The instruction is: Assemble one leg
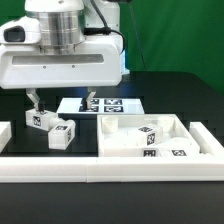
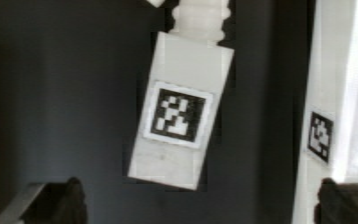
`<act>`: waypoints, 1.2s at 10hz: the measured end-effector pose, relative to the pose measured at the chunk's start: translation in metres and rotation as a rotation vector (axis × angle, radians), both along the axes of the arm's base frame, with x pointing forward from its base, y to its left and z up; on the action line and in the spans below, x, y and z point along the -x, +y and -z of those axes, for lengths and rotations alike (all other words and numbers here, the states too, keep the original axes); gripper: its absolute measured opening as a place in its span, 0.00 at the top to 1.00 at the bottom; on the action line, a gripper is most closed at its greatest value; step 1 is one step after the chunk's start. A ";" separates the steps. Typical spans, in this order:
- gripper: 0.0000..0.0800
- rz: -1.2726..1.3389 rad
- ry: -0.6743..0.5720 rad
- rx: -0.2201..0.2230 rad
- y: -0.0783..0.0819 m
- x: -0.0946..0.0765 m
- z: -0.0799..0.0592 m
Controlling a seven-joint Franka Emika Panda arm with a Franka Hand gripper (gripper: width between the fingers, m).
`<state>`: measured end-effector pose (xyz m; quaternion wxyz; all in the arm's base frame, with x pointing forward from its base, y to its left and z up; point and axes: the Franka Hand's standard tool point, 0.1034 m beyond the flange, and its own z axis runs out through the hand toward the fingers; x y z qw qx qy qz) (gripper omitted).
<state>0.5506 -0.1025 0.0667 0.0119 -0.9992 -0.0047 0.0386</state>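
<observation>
Lying flat on the black table [image 1: 170, 92], near eight o'clock of the exterior view: the leg [image 1: 41, 120], a small white oblong block with a black-and-white square tag on its upper face. Just beside it, toward four o'clock, a second leg [image 1: 62, 136] of the same make, tag also showing; touching or not, unclear. In the wrist view, the leg [image 2: 179, 110] long and slightly slanted, tag about midway along, a narrower ribbed stub at one end

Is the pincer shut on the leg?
No, the pincer is open, with a dark gap between each fingertip and the leg.
</observation>
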 end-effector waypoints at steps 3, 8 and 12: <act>0.19 -0.001 0.000 0.000 0.000 0.000 0.000; 0.19 0.022 0.055 -0.017 0.000 0.007 0.012; 0.19 0.036 0.329 -0.068 -0.013 0.000 0.024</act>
